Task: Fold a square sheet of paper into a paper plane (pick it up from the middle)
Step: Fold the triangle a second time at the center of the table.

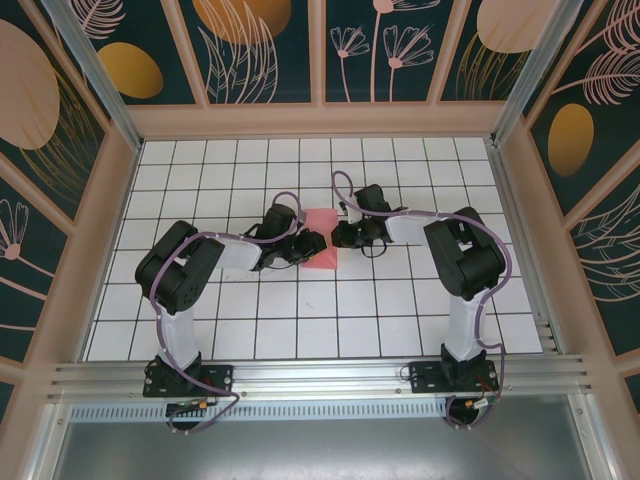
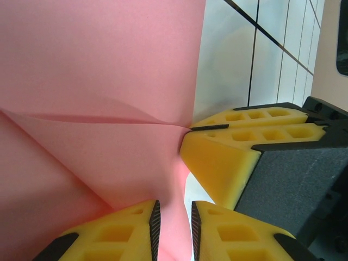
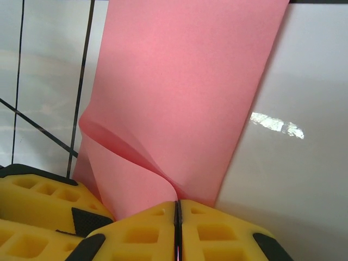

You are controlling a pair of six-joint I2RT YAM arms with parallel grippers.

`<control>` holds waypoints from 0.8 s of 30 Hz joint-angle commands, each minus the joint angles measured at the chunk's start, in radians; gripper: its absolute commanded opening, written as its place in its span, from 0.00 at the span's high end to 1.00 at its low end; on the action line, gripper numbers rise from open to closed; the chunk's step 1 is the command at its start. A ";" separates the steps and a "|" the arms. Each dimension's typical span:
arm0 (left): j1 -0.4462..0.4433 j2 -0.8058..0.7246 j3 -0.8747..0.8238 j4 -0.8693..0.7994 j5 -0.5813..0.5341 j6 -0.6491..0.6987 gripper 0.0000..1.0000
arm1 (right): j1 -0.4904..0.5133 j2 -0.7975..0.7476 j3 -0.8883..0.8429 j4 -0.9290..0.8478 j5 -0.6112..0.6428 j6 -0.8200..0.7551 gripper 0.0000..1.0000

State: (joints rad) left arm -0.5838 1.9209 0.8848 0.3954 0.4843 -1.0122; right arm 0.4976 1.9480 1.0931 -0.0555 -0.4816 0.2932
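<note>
The square sheet of paper (image 1: 322,220) is salmon pink and lies mid-table between both grippers, one part curled up off the tiles. My right gripper (image 3: 176,205) is nearly shut on the sheet's (image 3: 179,92) raised edge, pads almost together. From the left wrist, its yellow fingers (image 2: 228,157) pinch the paper (image 2: 98,60) at a crease. My left gripper (image 2: 175,209) stands with a narrow gap, pink paper showing in the gap and no pad pressing it. From above, the left gripper (image 1: 303,247) and right gripper (image 1: 338,236) meet over the sheet. The paper plane is not folded yet.
White gridded tiles (image 1: 300,320) cover the table inside a wooden frame (image 1: 320,120). Both arms reach inward from the near rail (image 1: 320,375). The left gripper's fingers (image 3: 38,196) sit close beside my right gripper.
</note>
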 commanded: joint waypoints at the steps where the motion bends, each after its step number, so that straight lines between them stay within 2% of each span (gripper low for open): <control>1: -0.005 0.009 0.022 -0.027 -0.020 0.029 0.76 | 0.006 0.015 0.019 0.016 -0.029 -0.026 0.88; 24: -0.005 0.035 0.034 -0.041 -0.006 0.037 0.76 | 0.006 0.034 0.032 -0.015 0.047 -0.023 0.88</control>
State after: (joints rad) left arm -0.5838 1.9297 0.8982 0.3817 0.4816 -0.9977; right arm 0.4976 1.9629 1.1057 -0.0566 -0.4686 0.2863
